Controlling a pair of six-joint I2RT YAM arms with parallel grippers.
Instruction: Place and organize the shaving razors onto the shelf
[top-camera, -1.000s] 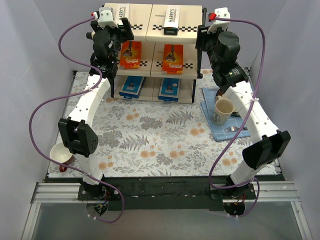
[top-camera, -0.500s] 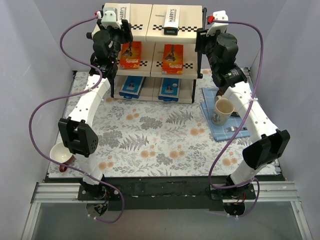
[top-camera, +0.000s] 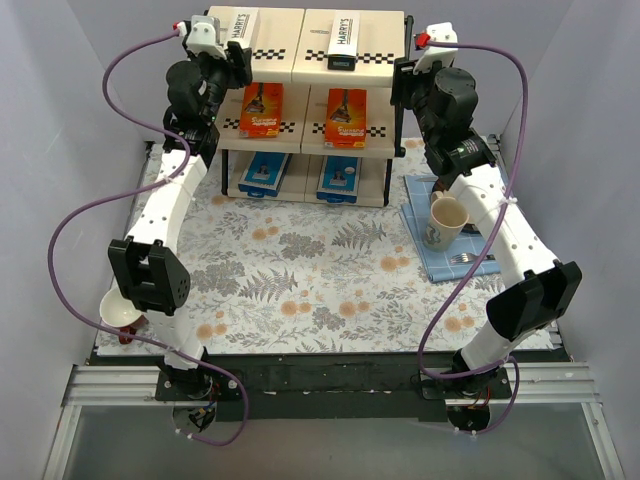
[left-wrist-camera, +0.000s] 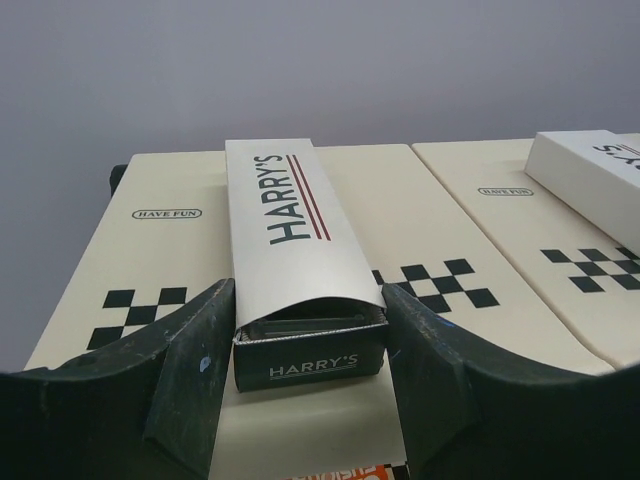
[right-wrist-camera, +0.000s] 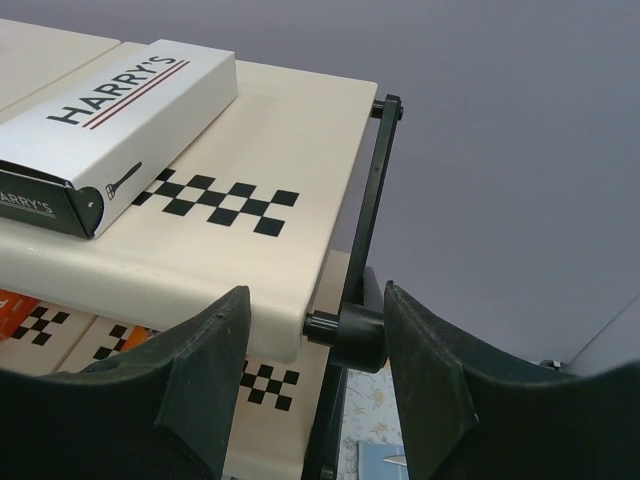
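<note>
The shelf (top-camera: 385, 50) stands at the back; it also shows in the left wrist view (left-wrist-camera: 420, 200) and the right wrist view (right-wrist-camera: 290, 140). Two HARRY'S boxes (top-camera: 238, 24) (top-camera: 342, 42) lie on its top board. Two orange Gillette cards (top-camera: 262, 108) (top-camera: 345, 117) lie on the middle board. Two blue-and-white boxes (top-camera: 265, 172) (top-camera: 338, 178) lie on the bottom board. My left gripper (top-camera: 232, 62) (left-wrist-camera: 308, 300) is closed on the near end of the left HARRY'S box (left-wrist-camera: 285, 230), which rests on the board between its fingertips. My right gripper (top-camera: 405, 75) (right-wrist-camera: 315, 340) is open and empty, straddling the shelf's front right post knob (right-wrist-camera: 345, 335).
A beige mug (top-camera: 445, 220) stands on a blue cloth (top-camera: 480, 268) with a fork (top-camera: 462, 260), right of the shelf. A white bowl (top-camera: 118, 308) sits at the table's left front edge. A floral cloth (top-camera: 320, 270) covers the table. Grey walls close in on both sides.
My left wrist has swung a little left at the shelf's top left corner. The right arm has hardly moved. The packs stay where they were.
</note>
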